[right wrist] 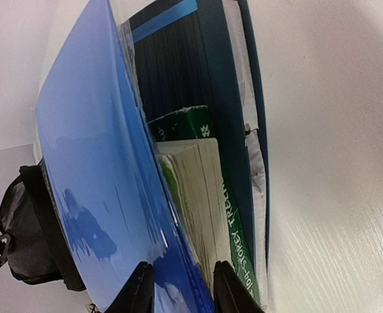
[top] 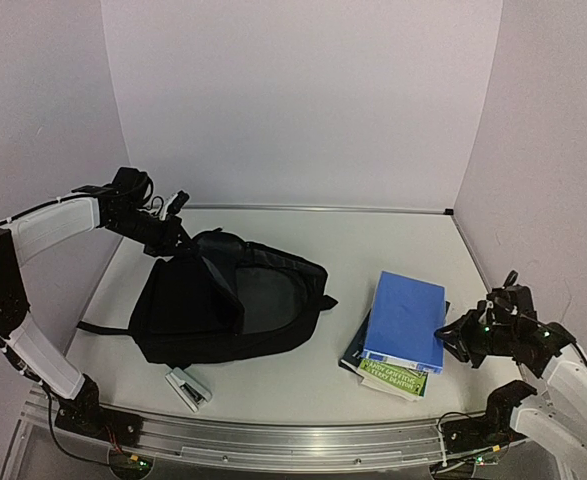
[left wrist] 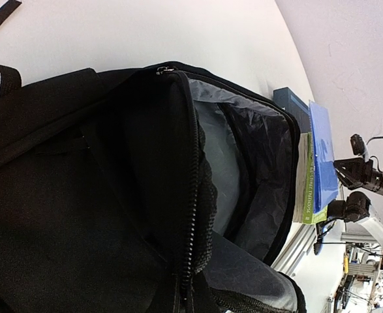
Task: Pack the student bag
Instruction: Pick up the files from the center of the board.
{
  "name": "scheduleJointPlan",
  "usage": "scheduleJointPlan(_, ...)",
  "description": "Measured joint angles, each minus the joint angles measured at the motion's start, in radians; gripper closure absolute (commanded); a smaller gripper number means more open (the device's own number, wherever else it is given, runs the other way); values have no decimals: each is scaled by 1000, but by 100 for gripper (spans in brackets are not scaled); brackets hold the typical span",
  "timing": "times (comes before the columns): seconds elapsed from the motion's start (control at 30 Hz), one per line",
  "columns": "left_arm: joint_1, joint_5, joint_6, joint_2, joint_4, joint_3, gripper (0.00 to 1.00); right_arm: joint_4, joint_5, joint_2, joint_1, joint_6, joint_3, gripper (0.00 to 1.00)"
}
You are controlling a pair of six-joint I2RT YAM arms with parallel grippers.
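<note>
The student bag point(top: 233, 300) is a big black backpack lying left of centre, its main pocket unzipped and its blue-grey lining point(left wrist: 220, 156) showing. My left gripper point(top: 178, 238) is shut on the bag's upper flap and holds it raised; its fingers are hidden by fabric in the left wrist view. A blue folder point(top: 405, 318) lies on a stack of books point(top: 393, 374) to the right. My right gripper point(right wrist: 183, 287) is open, its fingers astride the near edge of the blue folder point(right wrist: 87, 163), above the green book point(right wrist: 201, 189). In the top view this gripper point(top: 451, 342) sits at the folder's right corner.
A small white stapler-like object point(top: 188, 388) lies by the front rail, just below the bag. A dark teal book point(right wrist: 178, 59) is at the bottom of the stack. White walls close the back and both sides. A bag strap point(top: 98, 327) trails left.
</note>
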Motion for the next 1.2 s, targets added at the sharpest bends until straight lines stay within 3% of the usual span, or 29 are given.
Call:
scheduleJointPlan(0.23, 0, 31, -4, -5, 10, -2, 100, 1, -20, -62, 0, 39, 0, 100)
scheduleJointPlan(0.5, 0, 48, -4, -15, 16, -3, 100, 7, -36, -76, 0, 36, 54, 100)
scheduleJointPlan(0.63, 0, 52, -4, -21, 16, -3, 100, -49, -24, -3, 0, -53, 202, 100)
scheduleJointPlan(0.9, 0, 67, -4, -23, 16, -3, 100, -286, 148, 227, 0, -331, 586, 100)
scheduleJointPlan(1.2, 0, 30, -6, -23, 15, -3, 100, -386, 90, 369, 0, -500, 807, 100)
